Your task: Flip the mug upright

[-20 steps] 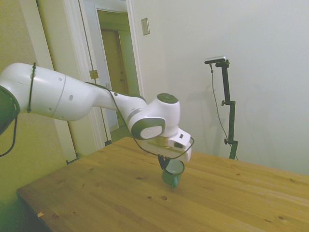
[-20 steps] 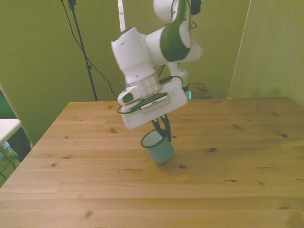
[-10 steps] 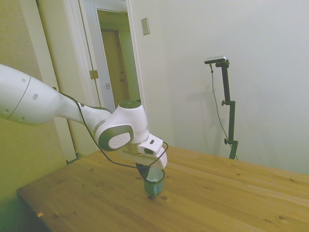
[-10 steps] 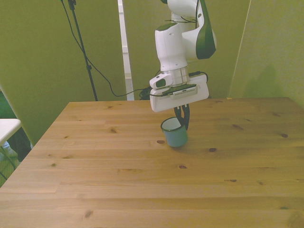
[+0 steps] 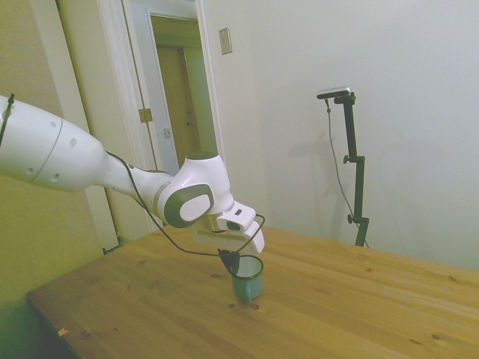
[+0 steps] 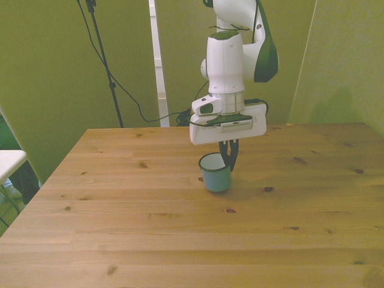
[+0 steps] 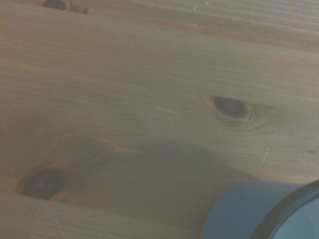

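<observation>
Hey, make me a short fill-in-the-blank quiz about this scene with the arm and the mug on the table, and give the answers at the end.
1. The mug stands with its opening facing ____.
2. The end effector grips the mug by its ____.
3. The mug's outside is teal-blue; its inside is ____.
4. The table is made of ____.

Answers: up; rim; white; wood

In the wrist view only a corner of the mug (image 7: 259, 211) shows, cut off by the picture's edge and blurred. In the side view the tool (image 5: 232, 262) covers part of the mug's rim. The mug's handle cannot be made out in any view.
</observation>
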Controlling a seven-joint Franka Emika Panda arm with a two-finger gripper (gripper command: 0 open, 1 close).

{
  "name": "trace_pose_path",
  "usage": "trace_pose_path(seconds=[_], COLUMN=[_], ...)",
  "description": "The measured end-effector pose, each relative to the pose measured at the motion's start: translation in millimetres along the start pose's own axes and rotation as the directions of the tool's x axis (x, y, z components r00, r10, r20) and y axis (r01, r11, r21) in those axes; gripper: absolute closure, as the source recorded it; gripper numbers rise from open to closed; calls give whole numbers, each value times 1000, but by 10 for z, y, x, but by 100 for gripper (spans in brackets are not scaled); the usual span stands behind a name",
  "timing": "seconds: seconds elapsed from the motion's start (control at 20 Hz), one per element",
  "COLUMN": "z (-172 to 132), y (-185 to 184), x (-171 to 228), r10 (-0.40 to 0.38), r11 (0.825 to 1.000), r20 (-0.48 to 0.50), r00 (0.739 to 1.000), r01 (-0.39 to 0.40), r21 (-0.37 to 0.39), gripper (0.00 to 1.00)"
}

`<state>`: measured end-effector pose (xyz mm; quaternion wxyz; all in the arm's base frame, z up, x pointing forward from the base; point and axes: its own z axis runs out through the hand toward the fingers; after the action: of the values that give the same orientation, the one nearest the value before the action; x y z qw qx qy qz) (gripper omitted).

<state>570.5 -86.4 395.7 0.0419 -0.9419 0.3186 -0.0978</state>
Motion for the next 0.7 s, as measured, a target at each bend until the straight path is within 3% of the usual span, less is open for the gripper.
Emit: trace_pose_path(seconds=[0.2, 0.25, 0.7], z=[111, 118, 91], y=[-99, -111, -161], x=[53, 65, 90], r10=[4, 9, 23], r11=[1000, 999, 999], r20=[8, 10, 26], r00=[1000, 1000, 999], r01=[-3, -9, -22], r21=[-30, -32, -41], gripper=[100, 0, 0])
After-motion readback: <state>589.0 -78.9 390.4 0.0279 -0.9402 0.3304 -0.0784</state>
